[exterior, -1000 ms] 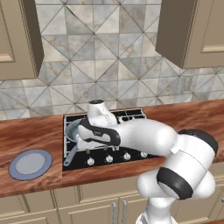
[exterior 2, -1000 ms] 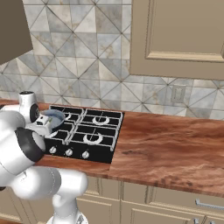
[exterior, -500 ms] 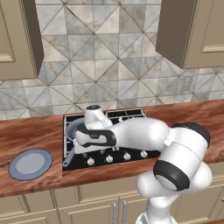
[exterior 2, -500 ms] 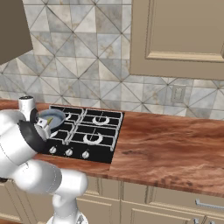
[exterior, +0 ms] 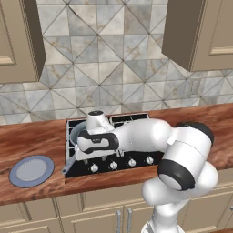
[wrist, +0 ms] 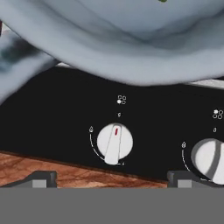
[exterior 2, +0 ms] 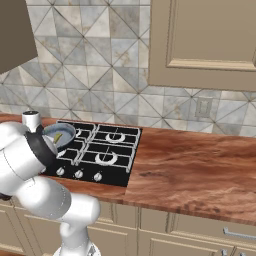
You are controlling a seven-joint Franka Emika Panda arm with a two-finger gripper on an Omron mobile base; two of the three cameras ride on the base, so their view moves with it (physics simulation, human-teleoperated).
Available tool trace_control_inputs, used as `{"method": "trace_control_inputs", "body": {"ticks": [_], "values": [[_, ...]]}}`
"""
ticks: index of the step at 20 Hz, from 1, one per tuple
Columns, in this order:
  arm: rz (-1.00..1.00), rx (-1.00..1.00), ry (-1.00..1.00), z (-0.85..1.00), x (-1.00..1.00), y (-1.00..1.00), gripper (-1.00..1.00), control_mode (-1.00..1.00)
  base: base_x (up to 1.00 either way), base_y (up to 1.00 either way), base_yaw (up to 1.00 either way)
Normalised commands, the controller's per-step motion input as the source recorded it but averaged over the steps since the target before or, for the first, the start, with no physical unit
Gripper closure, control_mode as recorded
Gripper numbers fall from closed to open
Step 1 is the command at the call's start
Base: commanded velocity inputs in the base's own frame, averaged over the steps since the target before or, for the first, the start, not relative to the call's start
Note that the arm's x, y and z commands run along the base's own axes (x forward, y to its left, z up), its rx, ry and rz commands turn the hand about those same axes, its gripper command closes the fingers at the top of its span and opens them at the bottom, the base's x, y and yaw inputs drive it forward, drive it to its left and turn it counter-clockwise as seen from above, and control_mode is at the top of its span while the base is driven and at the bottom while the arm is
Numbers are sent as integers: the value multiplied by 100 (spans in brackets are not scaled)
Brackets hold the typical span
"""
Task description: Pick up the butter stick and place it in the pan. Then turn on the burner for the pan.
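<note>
Open two-finger gripper (wrist: 111, 177) poised low before the black cooktop's (exterior 2: 125, 172) front panel, jaws spread wide and holding nothing.

Small yellow butter stick (exterior 2: 58, 136) lying inside the round grey-blue metal frying pan (exterior 2: 60, 135), on the left rear of the cooktop; long axis slanting across the pan floor. Long dark grey handle (exterior: 70, 162) pointing toward the counter's front edge, left of the knobs. Counted: four white knobs, four ring burners, one flat blue-grey round plate (exterior: 31, 170) on the wooden counter (exterior 2: 200, 170). Nearest white knob (wrist: 114, 143) centred between the fingertips, its red mark pointing up.
</note>
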Motion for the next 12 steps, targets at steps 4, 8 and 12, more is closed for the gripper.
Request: {"method": "trace_control_inputs", "body": {"ticks": [4, 8, 12], "values": [[0, 0, 0, 0, 0, -6, -100, -100, 0, 0, 0], [0, 0, -2, 0, 0, -20, -100, -100, 0, 0, 0], [0, 0, -5, 0, -6, -23, -100, -100, 0, 0, 0]]}}
